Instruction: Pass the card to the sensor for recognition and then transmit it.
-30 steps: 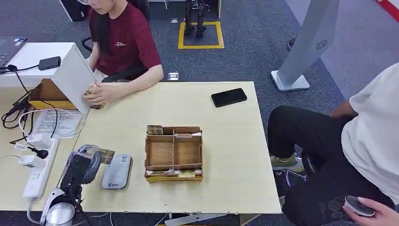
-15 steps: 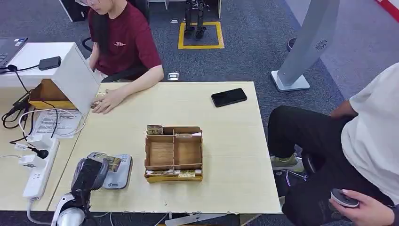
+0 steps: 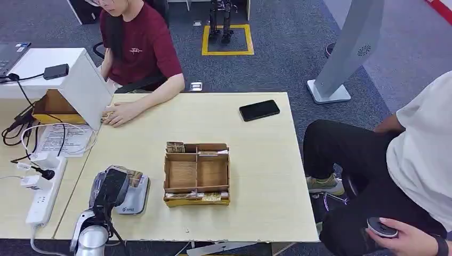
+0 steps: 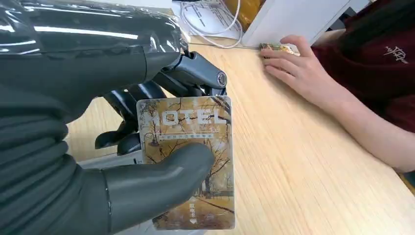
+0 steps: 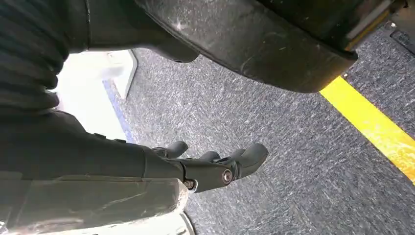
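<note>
Nearest us, our left hand [image 3: 109, 191] pinched one hotel key card [image 4: 188, 161] between thumb and fingers; the wrist view showed the thumb pressed across the card's printed face, with "HOTEL" legible at the top. In the head view the hand and card sat directly over one grey card reader [image 3: 133, 195] at the near left of the light wooden table [image 3: 261, 160]; we could not tell whether card and reader were touching. Our right hand [image 5: 210, 164] hung over grey carpet, fingers loosely extended and holding nothing.

Just beside the reader, toward table centre, stood one wooden organizer box [image 3: 196, 173] with several compartments, cards tucked along its near and far edges. One white power strip [image 3: 45, 189] lay on the adjoining desk to the left, cables trailing from it.

Farther back, one black phone [image 3: 259, 110] lay flat near the table's far right edge. Two people were present: one in a dark red shirt [image 3: 139, 48] seated at the far side, a hand [image 3: 118, 113] resting on the table beside a white box [image 3: 80, 85]; another in a white shirt [image 3: 421, 154] seated on the right, holding a small round device [image 3: 381, 228].
</note>
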